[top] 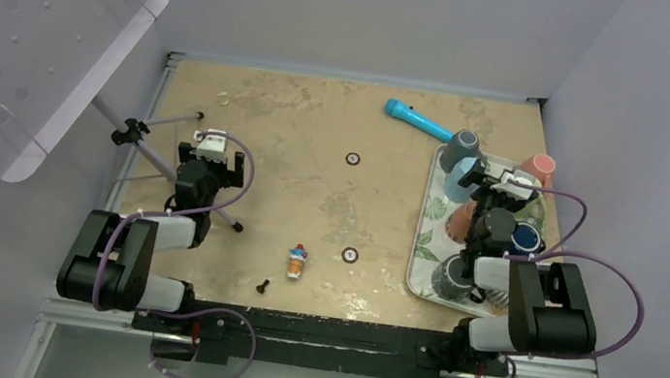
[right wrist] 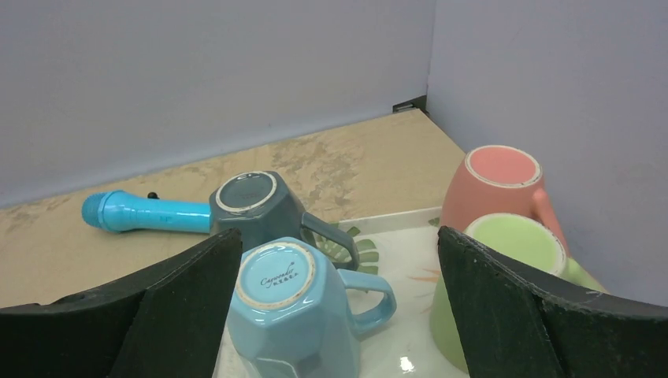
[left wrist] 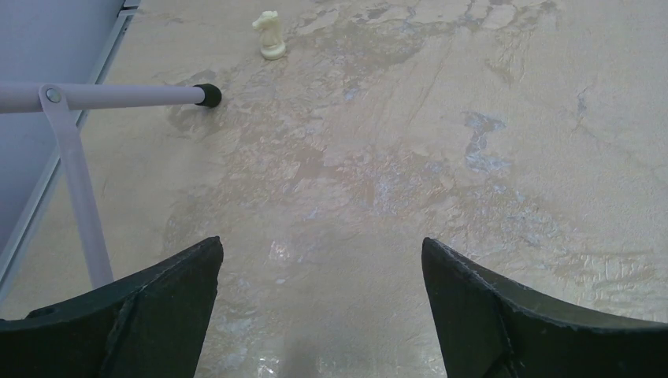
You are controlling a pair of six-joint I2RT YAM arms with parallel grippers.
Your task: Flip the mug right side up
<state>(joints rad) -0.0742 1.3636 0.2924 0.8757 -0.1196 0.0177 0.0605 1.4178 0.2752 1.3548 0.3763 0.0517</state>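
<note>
Approach is the step in hand: the right gripper (right wrist: 339, 233) hangs released over the upside-down light blue mug (right wrist: 293, 311), lower centre of the wrist view on the tray (right wrist: 411, 264), and probably must next descend and clench it.
</note>
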